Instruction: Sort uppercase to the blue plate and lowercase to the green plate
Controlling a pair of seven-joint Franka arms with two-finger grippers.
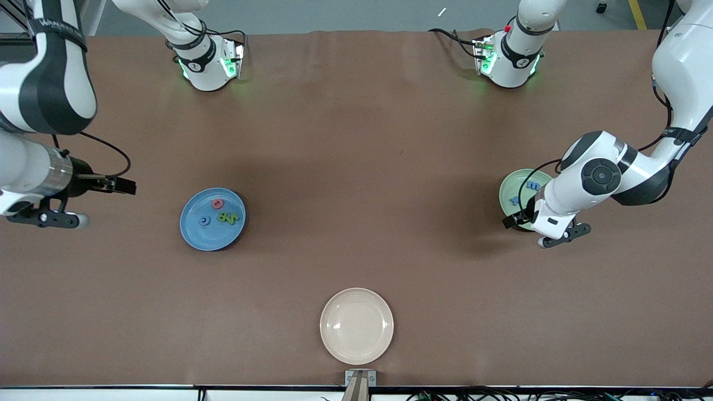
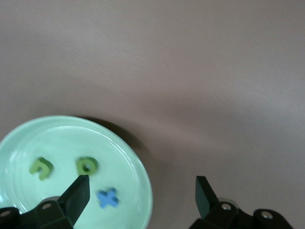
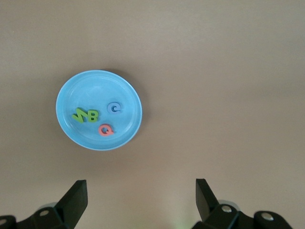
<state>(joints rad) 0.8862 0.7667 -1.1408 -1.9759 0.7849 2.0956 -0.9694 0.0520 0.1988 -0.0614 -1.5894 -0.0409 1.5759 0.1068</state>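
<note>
The blue plate holds the uppercase letters: a red Q, a blue C, and a green B touching a green N. The right wrist view shows the blue plate with the Q, C, B and N. My right gripper is open and empty, up in the air at the right arm's end. The green plate is partly hidden by my left arm and holds a blue m and a blue x. The left wrist view shows the green plate with a green u, a green p and the x. My left gripper is open and empty over that plate's rim.
An empty cream-beige plate lies near the front edge of the table, midway between the two arms' ends. The brown table stretches between the plates.
</note>
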